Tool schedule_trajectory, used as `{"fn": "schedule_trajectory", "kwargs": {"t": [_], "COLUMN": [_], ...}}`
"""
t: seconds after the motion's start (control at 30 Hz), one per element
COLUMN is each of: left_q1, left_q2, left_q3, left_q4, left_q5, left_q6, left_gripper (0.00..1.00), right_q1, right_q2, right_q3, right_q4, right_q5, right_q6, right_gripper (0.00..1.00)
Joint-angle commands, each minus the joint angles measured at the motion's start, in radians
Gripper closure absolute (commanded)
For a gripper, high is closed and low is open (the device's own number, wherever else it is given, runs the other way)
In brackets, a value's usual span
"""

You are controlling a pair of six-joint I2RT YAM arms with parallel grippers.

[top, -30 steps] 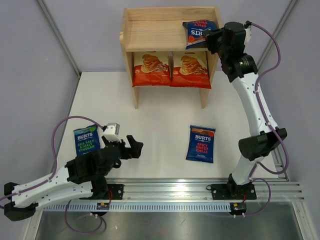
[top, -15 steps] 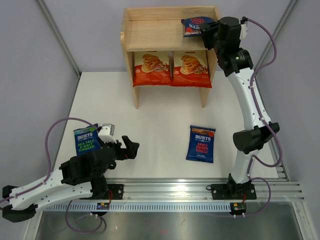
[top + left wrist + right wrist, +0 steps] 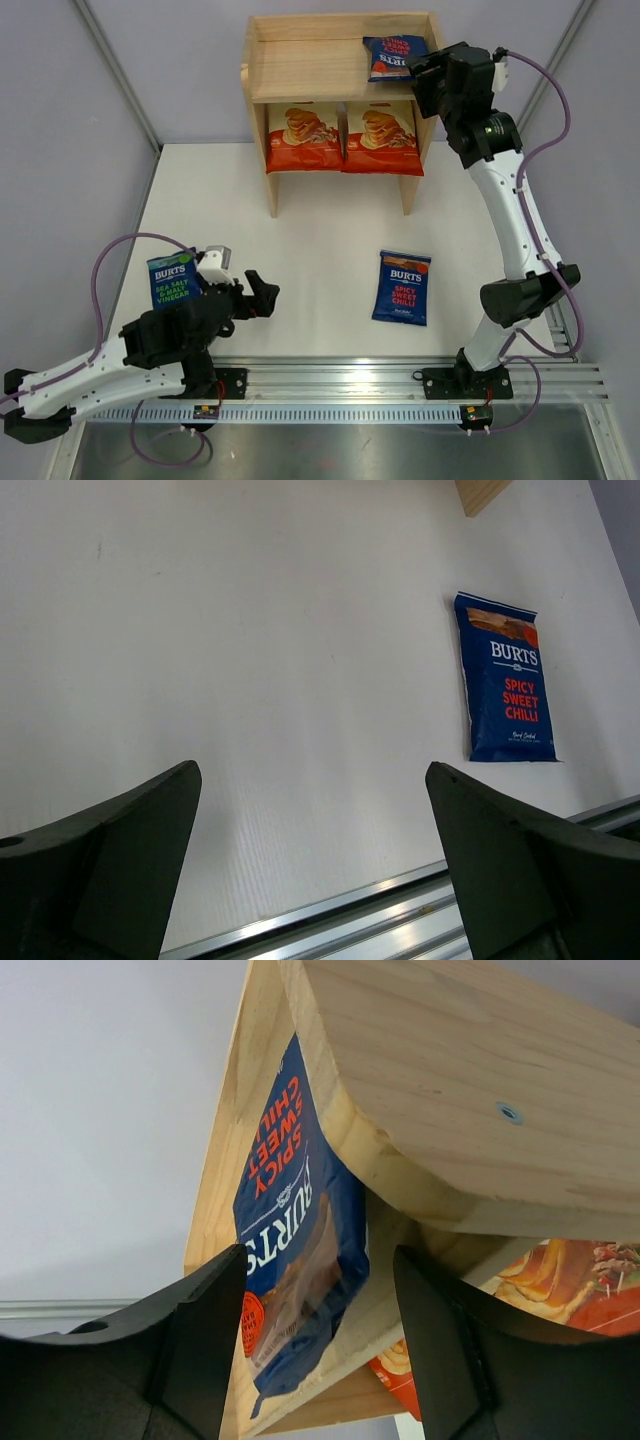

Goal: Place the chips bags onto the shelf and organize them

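The wooden shelf stands at the back of the table. Two cream-and-orange chips bags stand on its lower tier. A dark blue Burts bag lies on the top tier's right end. My right gripper is at that bag's near edge, open, with the bag lying between the fingers but not pinched. Another dark blue bag lies flat on the table. A blue-green Burts bag lies at the left, beside my left gripper, which is open and empty.
The shelf's raised right side panel is close to my right fingers. An aluminium rail runs along the table's near edge. Grey walls close in the table on both sides.
My right gripper has opened and let go of the dark blue bag, which now lies on the top tier. That arm has drawn back slightly to the right. The left arm has shifted slightly.
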Motion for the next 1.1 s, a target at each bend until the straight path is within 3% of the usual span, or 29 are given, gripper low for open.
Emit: {"fn": "schedule_trajectory", "kwargs": {"t": [0.0,0.17,0.27,0.37,0.7,0.87,1.07], "left_q1": [0.001,0.001,0.001,0.001,0.105,0.137,0.145], "left_q2": [0.023,0.096,0.178,0.283,0.697,0.908,1.198], "left_q3": [0.044,0.058,0.07,0.082,0.145,0.263,0.481], "left_q4": [0.032,0.082,0.16,0.268,0.667,0.699,0.62], "left_q5": [-0.002,0.044,0.099,0.162,0.541,0.622,0.733], "left_q6": [-0.005,0.006,0.035,0.069,0.148,0.159,0.155], "left_gripper": [0.01,0.01,0.01,0.01,0.01,0.01,0.02], "right_q1": [-0.005,-0.007,-0.007,-0.008,-0.021,-0.021,-0.021], "right_q2": [-0.058,-0.148,-0.217,-0.294,-0.591,-0.759,-0.926], "right_q3": [-0.052,-0.141,-0.202,-0.279,-0.577,-0.735,-0.899], "right_q4": [-0.048,0.005,0.051,0.113,0.107,0.024,-0.045], "right_q5": [0.018,-0.024,-0.062,-0.124,-0.272,-0.372,-0.409], "right_q6": [-0.041,-0.084,-0.159,-0.259,-0.6,-0.716,-0.721], "right_gripper": [0.31,0.29,0.23,0.01,0.0,0.01,0.01]}}
